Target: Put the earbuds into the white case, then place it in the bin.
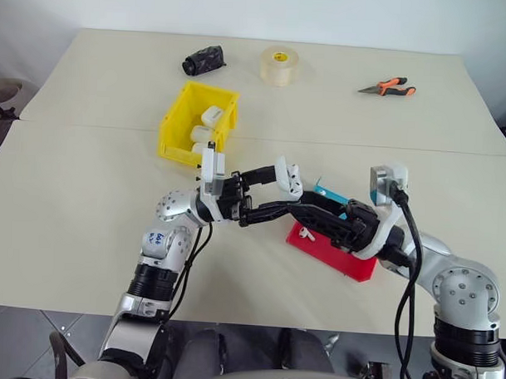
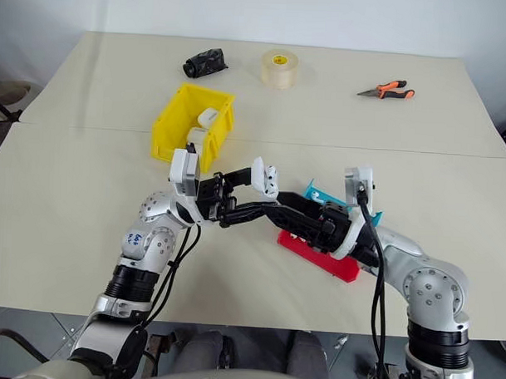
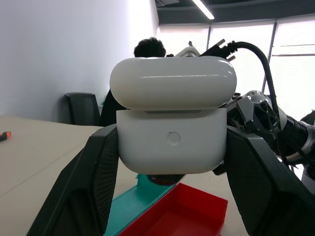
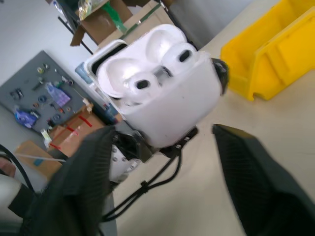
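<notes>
While left tool (image 3: 172,196) clamps case (image 3: 171,142), both buds (image 4: 142,83) seemingly seated, right tool (image 4: 162,162) gapes empty; next: shut lid, bin (image 1: 176,124).

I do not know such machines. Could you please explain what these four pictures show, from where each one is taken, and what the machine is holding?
This is a humanoid robot with two arms, each ending in a gripper of two black fingers. The two wide pictures come from cameras on its head, looking down over a table. The other two come from a camera on each wrist.

The left gripper is shut on a white case, lid open; the right wrist view shows both earbuds seated inside. The right gripper is open beside the case, not holding it.

On the table lie a yellow bin with other white cases in it, a red and teal tray holding a small white piece, a tape roll, pliers and a dark bundle. A person sits behind.
</notes>
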`<state>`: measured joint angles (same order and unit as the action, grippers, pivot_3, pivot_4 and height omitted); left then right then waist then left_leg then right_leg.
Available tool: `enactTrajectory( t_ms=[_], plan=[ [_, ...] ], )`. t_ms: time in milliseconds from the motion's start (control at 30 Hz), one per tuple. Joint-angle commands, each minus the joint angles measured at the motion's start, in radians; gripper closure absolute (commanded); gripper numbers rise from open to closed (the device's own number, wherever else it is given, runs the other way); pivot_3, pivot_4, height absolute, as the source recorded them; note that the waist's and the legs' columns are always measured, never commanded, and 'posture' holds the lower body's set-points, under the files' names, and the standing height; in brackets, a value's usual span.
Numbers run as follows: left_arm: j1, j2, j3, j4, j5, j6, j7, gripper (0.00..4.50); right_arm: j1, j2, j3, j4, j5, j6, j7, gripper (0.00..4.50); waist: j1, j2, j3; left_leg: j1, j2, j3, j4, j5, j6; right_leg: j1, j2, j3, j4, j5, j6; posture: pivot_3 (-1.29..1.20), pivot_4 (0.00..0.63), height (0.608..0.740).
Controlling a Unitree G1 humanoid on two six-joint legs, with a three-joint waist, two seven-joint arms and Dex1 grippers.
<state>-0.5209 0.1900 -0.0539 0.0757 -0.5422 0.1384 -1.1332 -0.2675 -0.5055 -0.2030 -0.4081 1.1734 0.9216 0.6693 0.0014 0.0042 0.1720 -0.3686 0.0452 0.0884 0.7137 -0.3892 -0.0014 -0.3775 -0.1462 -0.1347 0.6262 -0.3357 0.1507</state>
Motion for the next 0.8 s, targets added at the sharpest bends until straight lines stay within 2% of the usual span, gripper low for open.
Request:
enactTrajectory(
  t_ms=[33, 67, 167, 333, 433, 467, 633, 800],
  plan=[
    [0.042, 0.07, 0.0, -0.07, 0.021, 0.023, 0.004, 1.7, 0.008, -0.06, -0.034, 0.025, -0.031, -0.024, 0.046, 1.03, -0.001, 0.0, 0.0, 0.0, 0.0, 0.0, 0.0, 0.0, 0.0, 0.0, 0.0, 0.0, 0.0, 0.0, 0.0, 0.0, 0.15, 0.74],
    [0.047, 0.109, -0.008, -0.077, 0.073, 0.019, 0.03, 1.7, 0.014, -0.086, -0.028, 0.029, -0.063, -0.043, 0.07, 1.03, -0.001, 0.0, 0.0, 0.0, 0.0, 0.0, 0.0, 0.0, 0.0, 0.0, 0.0, 0.0, 0.0, 0.0, 0.0, 0.0, 0.15, 0.74],
    [0.042, 0.211, -0.034, -0.096, 0.195, 0.0, 0.069, 1.7, 0.024, -0.151, -0.014, 0.04, -0.132, -0.081, 0.138, 1.59, 0.0, 0.0, 0.0, 0.0, 0.0, 0.0, 0.0, 0.0, 0.0, 0.0, 0.0, 0.0, 0.0, 0.0, 0.0, 0.0, 0.15, 0.74],
    [-0.002, 0.326, -0.095, -0.138, 0.285, 0.057, 0.058, 1.7, 0.02, -0.229, 0.068, 0.01, -0.264, -0.17, 0.276, 3.27, 0.018, -0.001, 0.0, 0.0, 0.0, 0.0, 0.0, 0.0, 0.0, 0.0, 0.0, 0.0, -0.001, 0.0, 0.0, 0.0, 0.15, 0.74],
    [-0.033, 0.351, -0.149, -0.15, 0.316, 0.079, 0.038, 1.7, -0.022, -0.239, 0.143, -0.028, -0.309, -0.202, 0.328, 4.34, 0.022, -0.001, 0.0, 0.0, 0.0, 0.001, 0.0, 0.0, 0.0, 0.0, 0.0, 0.0, -0.001, 0.0, 0.0, 0.0, 0.15, 0.74],
    [-0.042, 0.351, -0.165, -0.151, 0.324, 0.089, 0.036, 1.7, -0.043, -0.228, 0.162, -0.037, -0.306, -0.194, 0.327, 4.46, 0.022, -0.001, 0.0, 0.0, 0.0, 0.001, 0.0, 0.0, 0.0, 0.0, 0.0, 0.0, -0.001, 0.0, 0.0, 0.0, 0.15, 0.74],
    [-0.067, 0.311, -0.215, -0.152, 0.332, 0.119, 0.047, 1.7, -0.146, -0.18, 0.258, -0.049, -0.351, -0.185, 0.303, 4.46, 0.023, -0.001, 0.001, 0.0, 0.0, 0.001, 0.0, 0.0, 0.0, 0.0, 0.0, 0.0, -0.001, 0.0, 0.0, 0.0, 0.15, 0.74],
    [-0.062, 0.287, -0.237, -0.167, 0.334, 0.135, 0.055, 1.7, -0.234, -0.118, 0.293, -0.018, -0.358, -0.143, 0.25, 4.46, 0.022, -0.001, 0.001, -0.001, 0.0, 0.001, 0.001, 0.0, 0.0, -0.001, 0.0, 0.0, 0.0, 0.0, 0.0, 0.0, 0.15, 0.74]
  ],
)
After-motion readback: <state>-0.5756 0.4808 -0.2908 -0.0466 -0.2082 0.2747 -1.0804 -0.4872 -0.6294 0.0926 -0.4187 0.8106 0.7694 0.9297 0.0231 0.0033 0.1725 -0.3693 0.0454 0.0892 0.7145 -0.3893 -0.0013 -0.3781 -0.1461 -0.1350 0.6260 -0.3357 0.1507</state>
